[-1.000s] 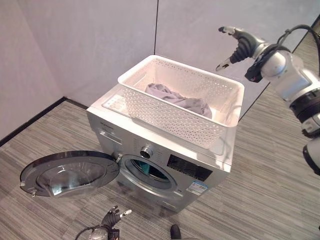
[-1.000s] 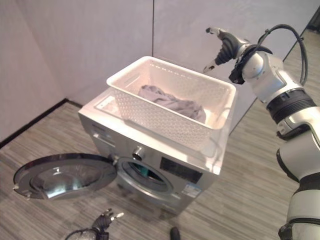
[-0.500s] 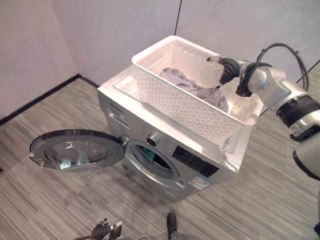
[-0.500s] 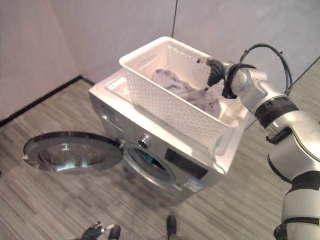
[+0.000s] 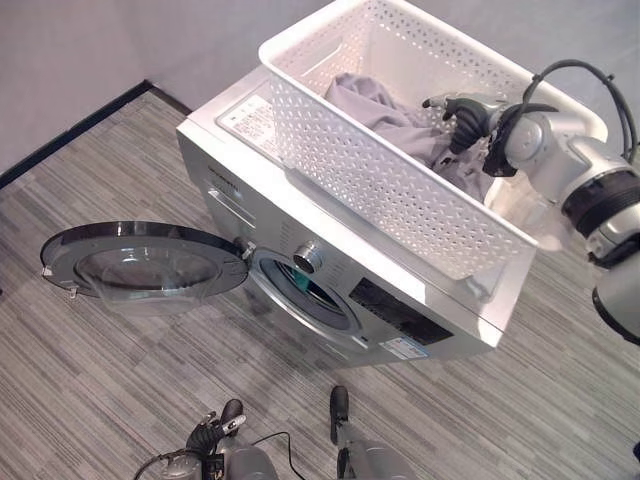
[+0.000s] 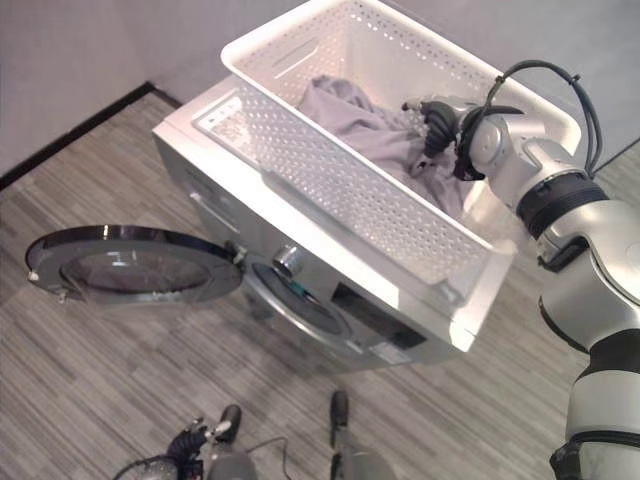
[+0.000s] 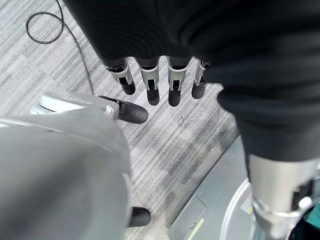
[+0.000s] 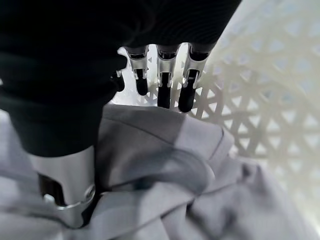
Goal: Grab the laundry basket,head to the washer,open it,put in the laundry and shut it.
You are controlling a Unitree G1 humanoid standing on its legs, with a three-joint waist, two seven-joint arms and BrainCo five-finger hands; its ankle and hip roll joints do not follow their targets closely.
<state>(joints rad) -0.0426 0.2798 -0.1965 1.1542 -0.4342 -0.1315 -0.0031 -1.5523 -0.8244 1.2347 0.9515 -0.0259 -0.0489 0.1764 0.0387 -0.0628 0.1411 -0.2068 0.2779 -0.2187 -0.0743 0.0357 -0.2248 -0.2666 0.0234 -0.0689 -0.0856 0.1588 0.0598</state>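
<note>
The white perforated laundry basket stands on top of the silver washer. Crumpled grey laundry lies inside it. My right hand is down inside the basket at its far right end, above the cloth. In the right wrist view its fingers are straight and point at the basket wall, while the thumb rests on the grey laundry. The washer's round door is swung wide open to the left, and the drum opening is dark. My left hand hangs low, open, fingers relaxed.
The washer stands in a corner of pale walls with a black skirting along the left wall. The open door juts out over the grey plank floor in front and to the left of the washer.
The camera has tilted down and come closer. My right hand has dropped from above the basket's far rim into the basket, onto the grey laundry.
</note>
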